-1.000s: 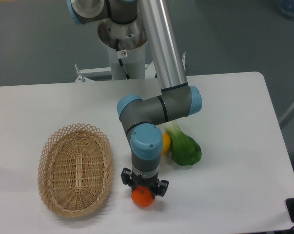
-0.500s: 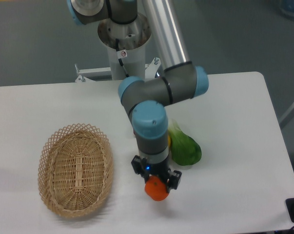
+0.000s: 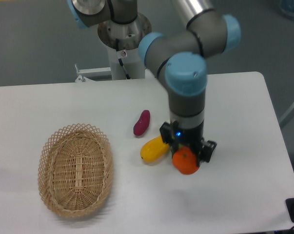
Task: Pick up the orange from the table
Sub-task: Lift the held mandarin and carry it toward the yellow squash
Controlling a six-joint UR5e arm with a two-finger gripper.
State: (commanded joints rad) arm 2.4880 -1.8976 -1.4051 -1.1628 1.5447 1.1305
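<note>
The orange [image 3: 185, 162] is small, round and bright orange. It hangs between the black fingers of my gripper [image 3: 186, 157], which is shut on it and holds it in the air above the white table [image 3: 244, 195], right of centre. The grey and blue arm rises behind the gripper and hides the table part beneath it.
A yellow-orange mango-like fruit [image 3: 154, 149] lies just left of the gripper. A purple elongated vegetable [image 3: 141, 123] lies further up left. A woven wicker basket [image 3: 75, 169] stands at the left. The arm's base [image 3: 123, 34] is at the back edge.
The gripper has risen and moved right with the orange in it. The arm swung away, uncovering the yellow fruit and the purple vegetable; the green vegetable seen earlier is now hidden.
</note>
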